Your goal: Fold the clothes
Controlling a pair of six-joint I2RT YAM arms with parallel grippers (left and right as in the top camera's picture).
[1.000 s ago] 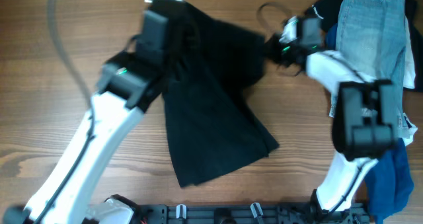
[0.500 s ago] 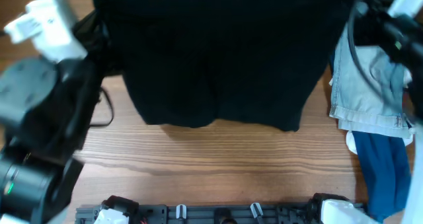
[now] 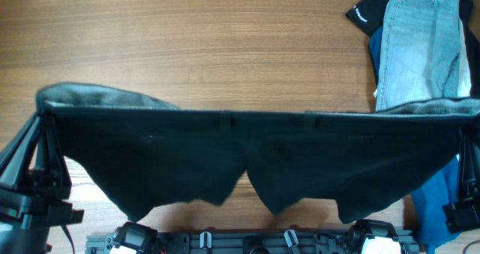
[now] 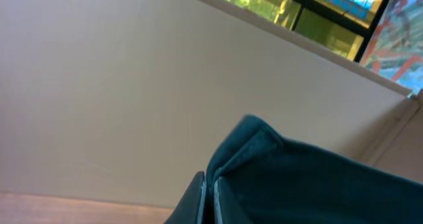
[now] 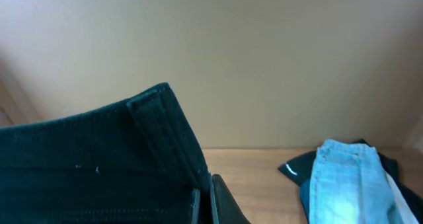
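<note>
The wide black shorts (image 3: 240,149) hang stretched out flat in the air across the whole overhead view, waistband up, legs hanging toward the front edge. My left gripper (image 3: 41,119) is shut on the left waistband corner, which also shows in the left wrist view (image 4: 264,158) beside the gripper (image 4: 206,197). My right gripper (image 3: 466,123) is shut on the right waistband corner; the right wrist view shows the ribbed band (image 5: 152,138) pinched in the gripper (image 5: 205,201).
Light-blue jeans (image 3: 416,44) lie at the back right over a black item with white print (image 3: 365,14); both show in the right wrist view (image 5: 344,184). Royal-blue cloth (image 3: 439,201) lies at the front right. The wooden table (image 3: 187,44) lies behind the shorts.
The shorts went from hanging bunched in my grippers to spread wide and lifted higher. Both arms moved apart to the left and right edges and toward the front.
</note>
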